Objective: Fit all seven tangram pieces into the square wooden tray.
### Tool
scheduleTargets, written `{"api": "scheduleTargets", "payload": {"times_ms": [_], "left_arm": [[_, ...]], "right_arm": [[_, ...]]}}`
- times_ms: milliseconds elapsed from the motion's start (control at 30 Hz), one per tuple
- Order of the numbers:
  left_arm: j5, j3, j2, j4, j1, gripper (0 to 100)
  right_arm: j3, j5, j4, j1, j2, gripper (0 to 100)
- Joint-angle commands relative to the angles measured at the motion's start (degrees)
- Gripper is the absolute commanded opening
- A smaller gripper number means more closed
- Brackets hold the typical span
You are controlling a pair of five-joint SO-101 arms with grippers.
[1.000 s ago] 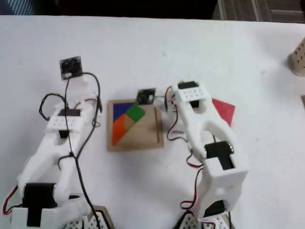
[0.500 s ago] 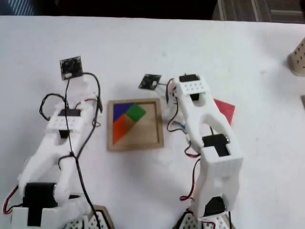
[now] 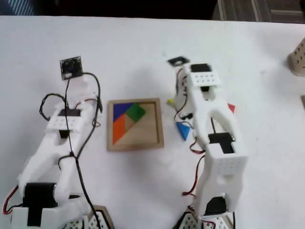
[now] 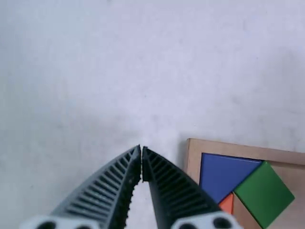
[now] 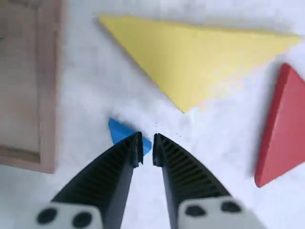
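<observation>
The square wooden tray (image 3: 155,125) lies between the two arms and holds a dark blue triangle (image 3: 121,110), a green square (image 3: 136,111) and an orange piece (image 3: 118,129). Right of the tray a light blue triangle (image 3: 183,130) lies on the table, and a red piece (image 3: 231,108) peeks out from under the right arm (image 3: 209,119). My right gripper (image 5: 147,143) hovers low over the light blue triangle (image 5: 120,131), its fingers a narrow gap apart with nothing between them; a yellow triangle (image 5: 190,45) and the red piece (image 5: 286,129) lie beyond. My left gripper (image 4: 142,151) is shut and empty, beside the tray's corner (image 4: 193,152).
The left arm (image 3: 62,126) rests left of the tray with its cable looping nearby. A perforated beige object (image 3: 298,57) stands at the table's far right edge. White table stretches behind the tray.
The right arm swung from over the tray's far right corner to the table right of it, uncovering the light blue triangle and hiding most of the red piece. The left arm stayed put.
</observation>
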Motion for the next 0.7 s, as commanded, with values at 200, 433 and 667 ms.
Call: {"api": "scheduleTargets", "payload": {"times_ms": [200,433,667], "left_arm": [[0.00,-3.34,0.13,-1.58,-0.40,3],[0.00,-3.34,-0.13,-1.58,-0.40,3],[0.00,-3.43,-0.04,-1.58,-0.31,3]], "right_arm": [[2.02,2.02,1.80,-1.10,-1.10,20.8],[7.82,2.46,-4.35,0.22,-3.30,15.2],[19.69,2.55,-16.13,1.01,-15.34,1.6]]}}
